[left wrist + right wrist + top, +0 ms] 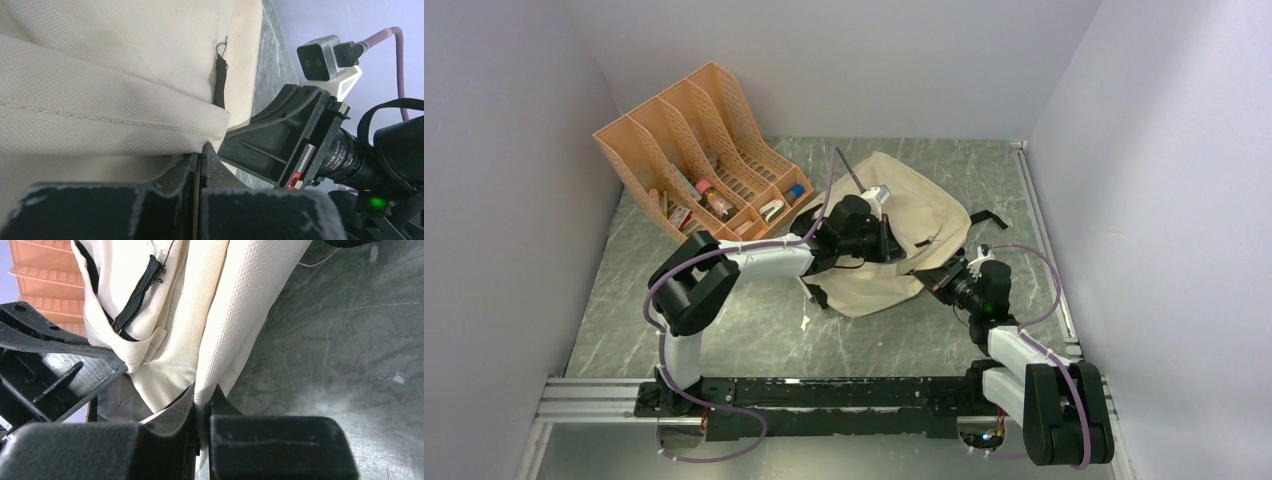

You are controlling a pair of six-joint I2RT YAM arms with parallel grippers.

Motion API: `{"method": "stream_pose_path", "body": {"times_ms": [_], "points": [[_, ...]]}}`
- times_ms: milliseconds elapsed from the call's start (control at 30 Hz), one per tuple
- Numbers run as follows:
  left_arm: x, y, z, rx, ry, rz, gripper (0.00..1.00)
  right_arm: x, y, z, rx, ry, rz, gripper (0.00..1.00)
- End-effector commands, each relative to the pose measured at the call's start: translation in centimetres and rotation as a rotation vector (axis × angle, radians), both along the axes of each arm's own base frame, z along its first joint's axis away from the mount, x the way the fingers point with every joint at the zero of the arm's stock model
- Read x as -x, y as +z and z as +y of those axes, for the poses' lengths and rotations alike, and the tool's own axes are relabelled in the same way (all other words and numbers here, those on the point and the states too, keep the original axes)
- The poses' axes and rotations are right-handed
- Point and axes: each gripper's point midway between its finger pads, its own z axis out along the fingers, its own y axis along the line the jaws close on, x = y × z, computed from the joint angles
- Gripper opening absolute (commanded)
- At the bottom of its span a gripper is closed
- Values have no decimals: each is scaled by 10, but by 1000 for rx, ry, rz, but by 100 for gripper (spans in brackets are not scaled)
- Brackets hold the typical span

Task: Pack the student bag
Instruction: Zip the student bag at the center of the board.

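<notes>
From above, the left arm's wrist covers the middle of the student bag (916, 205), so its opening cannot be made out, and the small things standing in the orange file organizer (686, 140) at the far left are too small to name. The bag lies crumpled on the grey table (724, 320), right of the organizer and just ahead of both arms, with a black strap trailing off its right side. The left gripper (200, 154) is pinched tight on a seamed edge of the beige cloth, which runs up from between its fingertips. The right gripper (202, 399) is likewise closed on a hanging fold of the cream fabric, at the bag's near right edge. Only the wrist views show these grips; from above, both sets of fingertips are lost against the cloth. The left wrist view also shows a short black tab sewn into the fabric and the right arm's gripper close beside the pinched seam. The right wrist view shows black zipper tape along a pocket edge, with the organizer behind it
</notes>
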Motion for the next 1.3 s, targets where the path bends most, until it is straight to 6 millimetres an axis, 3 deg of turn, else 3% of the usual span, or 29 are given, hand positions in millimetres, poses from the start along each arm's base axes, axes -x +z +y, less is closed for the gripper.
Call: {"method": "stream_pose_path", "body": {"times_ms": [0, 100, 233, 333, 567, 800, 900, 1067, 1167, 1200, 1267], "points": [[-1, 48, -13, 115, -68, -114, 5, -1, 6, 3, 6, 32, -19, 2], [-7, 51, -16, 123, -65, -112, 5, 0, 7, 4, 10, 41, -27, 6], [-12, 56, -17, 124, -68, -118, 5, 0, 9, 5, 2, 47, -36, 36], [-11, 55, -17, 124, -74, -116, 5, -1, 15, 7, -25, 46, -48, 50], [-10, 47, -12, 118, -68, -99, 5, -3, 28, 10, -81, 35, -86, 55], [-10, 53, -12, 128, -83, -106, 5, -5, 33, 8, -135, -8, -98, 63], [-7, 51, -11, 124, -96, -105, 5, -12, 37, 8, -143, -14, -103, 56], [-1, 42, -3, 110, -96, -91, 5, -19, 42, 9, -168, -15, -107, 25], [-1, 39, 2, 97, -81, -91, 5, -19, 46, 11, -187, -10, -123, 13], [-2, 37, 4, 87, -72, -88, 7, -18, 48, 11, -193, -8, -131, 9], [-5, 32, 10, 62, -51, -78, 19, -17, 53, 12, -206, -5, -158, 3]]}}
